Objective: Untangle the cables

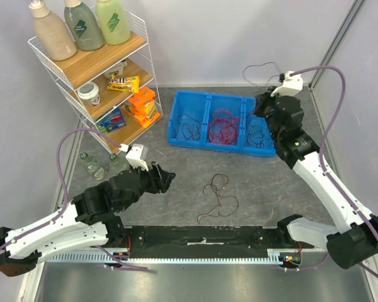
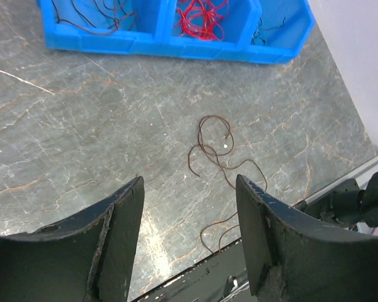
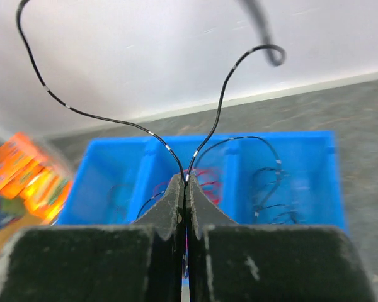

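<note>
A thin brown cable (image 1: pixel 217 195) lies in loose loops on the grey table; it also shows in the left wrist view (image 2: pixel 214 148). My left gripper (image 1: pixel 166 178) is open and empty, to the left of it and above the table (image 2: pixel 189 184). A blue three-part bin (image 1: pixel 195 142) holds dark cables (image 1: pixel 188 126) on the left, red cables (image 1: pixel 222 126) in the middle and black cables (image 1: pixel 258 135) on the right. My right gripper (image 1: pixel 259 104) hovers over the bin's right end, shut (image 3: pixel 186 182) on a black cable with white bands (image 3: pixel 113 119) that loops upward.
A white wire shelf (image 1: pixel 94 69) with bottles and snack packs stands at the back left. Two glass bottles (image 1: pixel 91 165) stand on the table by its foot. A black rail (image 1: pixel 201 236) runs along the near edge. A grey wall is behind the bin.
</note>
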Controlling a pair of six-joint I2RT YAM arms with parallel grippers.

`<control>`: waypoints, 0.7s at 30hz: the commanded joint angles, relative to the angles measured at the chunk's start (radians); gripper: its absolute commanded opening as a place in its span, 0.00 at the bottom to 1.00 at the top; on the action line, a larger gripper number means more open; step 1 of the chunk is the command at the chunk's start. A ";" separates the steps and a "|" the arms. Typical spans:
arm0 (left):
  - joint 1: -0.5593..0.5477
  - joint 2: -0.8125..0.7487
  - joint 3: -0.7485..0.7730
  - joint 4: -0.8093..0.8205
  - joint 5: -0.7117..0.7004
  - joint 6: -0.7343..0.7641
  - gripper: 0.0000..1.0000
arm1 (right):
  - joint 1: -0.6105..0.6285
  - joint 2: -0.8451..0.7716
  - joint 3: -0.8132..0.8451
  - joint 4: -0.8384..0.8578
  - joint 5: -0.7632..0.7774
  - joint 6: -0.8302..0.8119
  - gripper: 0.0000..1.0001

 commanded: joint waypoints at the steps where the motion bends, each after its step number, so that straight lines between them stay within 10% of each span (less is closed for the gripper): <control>1: 0.002 0.031 -0.025 0.097 0.043 0.034 0.66 | -0.139 0.078 0.052 -0.085 0.007 -0.006 0.00; 9: 0.002 0.028 -0.045 0.106 0.069 0.041 0.66 | -0.359 0.272 -0.004 -0.048 -0.276 0.014 0.00; 21: 0.000 0.074 -0.022 0.126 0.098 0.031 0.66 | -0.287 0.232 0.020 0.020 -0.484 0.050 0.00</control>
